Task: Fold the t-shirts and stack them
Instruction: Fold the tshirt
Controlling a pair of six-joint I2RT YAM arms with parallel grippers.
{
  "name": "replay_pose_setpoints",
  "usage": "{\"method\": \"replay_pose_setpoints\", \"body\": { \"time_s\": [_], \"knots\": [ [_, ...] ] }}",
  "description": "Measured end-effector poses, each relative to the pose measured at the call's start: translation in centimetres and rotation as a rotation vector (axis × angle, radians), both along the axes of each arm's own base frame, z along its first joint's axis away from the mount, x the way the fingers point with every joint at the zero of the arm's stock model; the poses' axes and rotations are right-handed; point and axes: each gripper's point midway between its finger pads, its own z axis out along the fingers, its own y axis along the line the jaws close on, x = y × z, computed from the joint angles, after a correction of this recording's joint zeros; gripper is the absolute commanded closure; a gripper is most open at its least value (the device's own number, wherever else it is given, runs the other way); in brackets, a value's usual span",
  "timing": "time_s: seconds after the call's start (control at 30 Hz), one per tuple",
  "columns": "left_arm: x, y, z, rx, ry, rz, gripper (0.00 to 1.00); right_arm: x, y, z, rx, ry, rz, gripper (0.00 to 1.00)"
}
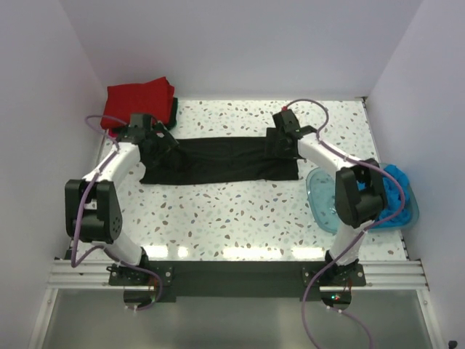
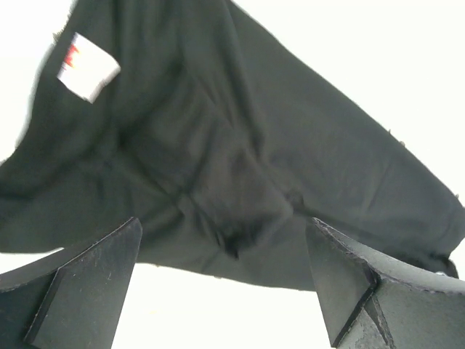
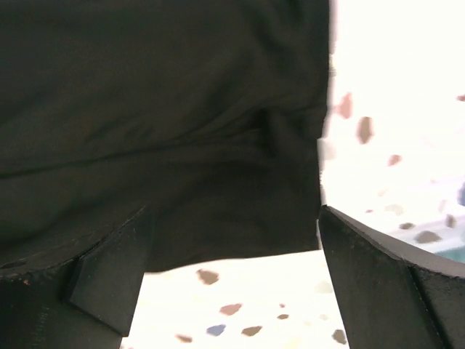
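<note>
One black t-shirt [image 1: 218, 163] flat, a long band. Two grippers: left gripper [image 2: 225, 251] at its left end, right gripper [image 3: 236, 243] at its right end, jaws apart, holding nothing. One red t-shirt [image 1: 138, 102] folded beyond its left end. One blue t-shirt [image 1: 398, 182] in tub [image 1: 317, 200], right of it.

1. Each arm, the left arm [image 1: 116, 163] and the right arm [image 1: 320, 153], has smooth white link shells between bulky black joint housings.
2. Lilac cables [image 1: 90, 121] loop along both arms.
3. Black base plates [image 1: 138, 276] carry visible bolts.
4. The fingers [image 2: 80, 291] are matte black, blocky, wedge-shaped and faintly scuffed.
</note>
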Motion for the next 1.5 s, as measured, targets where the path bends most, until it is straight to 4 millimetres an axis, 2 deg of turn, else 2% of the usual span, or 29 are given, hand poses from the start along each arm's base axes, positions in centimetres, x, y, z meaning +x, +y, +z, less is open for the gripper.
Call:
{"method": "replay_pose_setpoints", "body": {
  "time_s": [0.1, 0.17, 0.27, 0.37, 0.4, 0.47, 0.53, 0.63, 0.73, 0.83, 1.0, 1.17, 1.33, 1.4, 1.5],
  "knots": [
    [-1.4, -2.1, -0.4, 0.005, 0.008, -0.052, 0.0, 0.0, 2.3, 0.6, 0.058, -0.019, 0.065, 0.01],
    [-1.8, -3.5, -1.4, 0.007, 0.031, -0.089, 0.0, 0.2, 3.5, 0.5, 0.084, -0.018, 0.098, 0.02],
    [-2.1, -4.3, -3.6, 0.011, 0.081, -0.109, 0.0, 1.2, 4.6, -0.6, 0.097, -0.007, 0.125, 0.01],
    [-1.8, -4.1, -6.7, 0.016, 0.146, -0.105, 0.0, 2.4, 5.2, -2.9, 0.093, 0.021, 0.14, 0.02],
    [-1.5, -4.1, -7.5, 0.021, 0.166, -0.105, 0.0, 2.6, 5.3, -3.9, 0.089, 0.035, 0.144, 0.01],
    [0.6, -4.4, -6.8, 0.016, 0.125, -0.11, 0.0, 2.5, 5.2, -5.7, 0.072, 0.067, 0.146, 0.01],
    [2.3, -4.8, -7.2, 0.012, 0.122, -0.119, 0.0, 2.4, 4.9, -5.9, 0.051, 0.057, 0.136, 0.01],
    [5.0, -5.8, -6.9, 0.012, 0.077, -0.148, 0.0, 1.1, 4.2, -6.2, 0.045, 0.043, 0.121, 0.01],
    [6.9, -7.7, -6.9, 0.026, 0.05, -0.189, 0.0, -2.6, 3.4, -6.4, 0.049, 0.056, 0.096, 0.01],
    [8.8, -10.3, -6.7, 0.028, 0.015, -0.245, 0.0, -7.6, 4.1, -6.6, 0.065, 0.078, 0.102, 0.01],
    [11.6, -14.7, -6.4, 0.02, -0.038, -0.322, 0.0, -16.7, 8.8, -6.7, 0.126, 0.086, 0.225, 0.01],
    [13.0, -19.6, -6.3, 0.021, -0.088, -0.413, 0.0, -24.1, 14.4, -6.3, 0.244, 0.113, 0.382, 0.01],
    [16.3, -23.2, -6.0, -0.004, -0.163, -0.441, 0.0, -29.6, 20.5, -5.5, 0.343, 0.181, 0.549, 0.01],
    [17.1, -23.7, -5.9, -0.019, -0.175, -0.429, 0.0, -31.4, 21.7, -5.4, 0.372, 0.211, 0.598, 0.01],
    [18.1, -23.9, -5.8, -0.039, -0.19, -0.39, 0.0, -33.2, 22.3, -5.1, 0.39, 0.242, 0.646, 0.01]
  ]
}}
